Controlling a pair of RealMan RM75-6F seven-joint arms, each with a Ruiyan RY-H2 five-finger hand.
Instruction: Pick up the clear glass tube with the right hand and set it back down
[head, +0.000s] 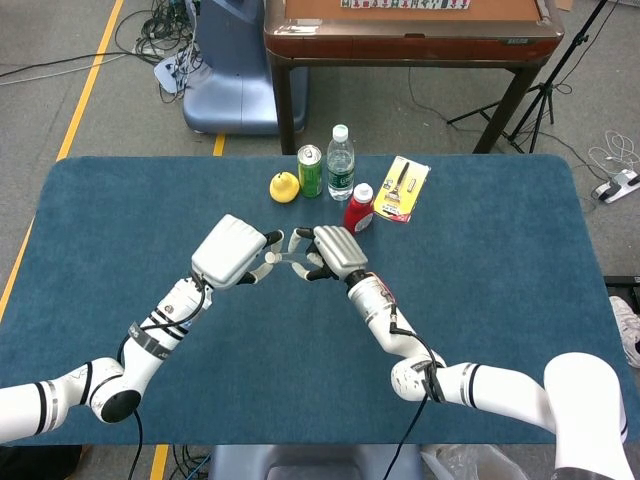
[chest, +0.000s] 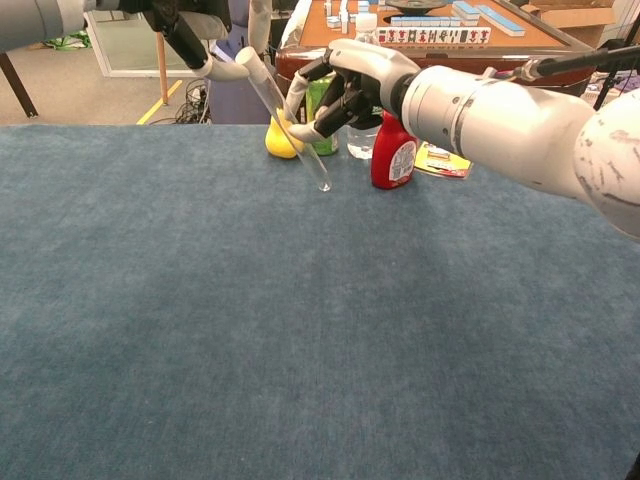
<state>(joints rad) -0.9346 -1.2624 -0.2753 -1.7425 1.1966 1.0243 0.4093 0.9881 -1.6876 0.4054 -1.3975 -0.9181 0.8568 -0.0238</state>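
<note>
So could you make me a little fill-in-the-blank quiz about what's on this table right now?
1. The clear glass tube is held up between ____ hands.
2. The right hand touches the tube nearer its ____ end.
3. The green can stands between the yellow pear and the ____.
4. The table's cloth is ____.

Missing words: two; lower; water bottle; blue

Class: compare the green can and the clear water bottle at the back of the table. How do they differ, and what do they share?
The green can is opaque and green; the water bottle is clear with a white cap. The can is shorter, the bottle taller. The can has a flat metal top, the bottle narrows to a neck. Both stand upright, side by side.
</note>
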